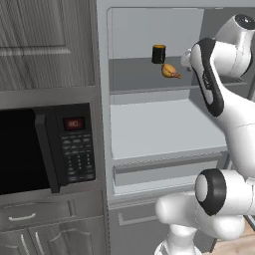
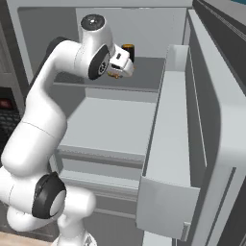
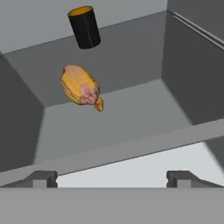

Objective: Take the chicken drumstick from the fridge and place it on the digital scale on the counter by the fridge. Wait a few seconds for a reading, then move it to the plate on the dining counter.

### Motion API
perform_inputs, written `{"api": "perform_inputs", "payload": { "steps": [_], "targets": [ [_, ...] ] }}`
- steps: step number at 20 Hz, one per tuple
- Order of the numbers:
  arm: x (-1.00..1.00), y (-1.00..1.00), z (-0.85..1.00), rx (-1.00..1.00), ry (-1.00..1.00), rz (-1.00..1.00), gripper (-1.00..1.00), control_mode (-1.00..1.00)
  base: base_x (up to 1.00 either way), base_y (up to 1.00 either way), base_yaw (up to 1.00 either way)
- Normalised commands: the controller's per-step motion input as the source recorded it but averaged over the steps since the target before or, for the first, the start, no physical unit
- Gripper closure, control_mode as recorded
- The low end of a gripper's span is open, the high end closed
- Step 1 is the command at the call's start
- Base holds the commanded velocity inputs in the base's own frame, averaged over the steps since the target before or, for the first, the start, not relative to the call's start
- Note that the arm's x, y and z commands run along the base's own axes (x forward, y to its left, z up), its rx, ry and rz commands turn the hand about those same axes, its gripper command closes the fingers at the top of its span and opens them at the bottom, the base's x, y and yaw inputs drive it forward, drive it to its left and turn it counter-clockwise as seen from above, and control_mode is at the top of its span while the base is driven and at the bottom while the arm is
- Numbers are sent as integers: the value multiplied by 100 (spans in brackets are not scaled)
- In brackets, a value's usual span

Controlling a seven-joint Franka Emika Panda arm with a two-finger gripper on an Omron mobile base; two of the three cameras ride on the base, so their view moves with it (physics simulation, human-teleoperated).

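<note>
Inside the open fridge (image 1: 149,129), the chicken drumstick (image 3: 81,86) lies on the upper shelf (image 1: 139,74), just in front of a black jar (image 3: 84,27) with an orange top. The gripper (image 3: 111,177) hovers at the shelf's front edge, well short of the drumstick, its fingers (image 3: 41,178) spread wide and holding nothing. A black microwave (image 1: 47,149) sits left of the fridge.

1. A black microwave (image 1: 47,149) is sitting built into grey panelled cabinetry, its red display glowing.
2. Above the microwave, a wood-grain grey cabinet door (image 1: 45,45) is hanging closed.
3. Below the microwave, a drawer with a pale handle (image 1: 22,217) is showing.
</note>
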Motion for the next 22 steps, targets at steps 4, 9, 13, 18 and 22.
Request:
{"api": "perform_inputs", "payload": {
  "steps": [4, 9, 13, 18, 22],
  "targets": [
    [22, -7, -20, 9, 0, 6, -100, -100, 0, 0, 0],
    [46, 0, -18, 3, 0, 17, -100, -100, 0, 0, 0],
    [71, 1, -3, 0, -3, 14, -100, -100, 0, 0, 0],
    [70, 3, 0, 0, -2, 6, -100, -100, 0, 0, 0],
    [41, 19, 0, -7, 4, 0, -100, -100, 0, 0, 0]
  ]
}}
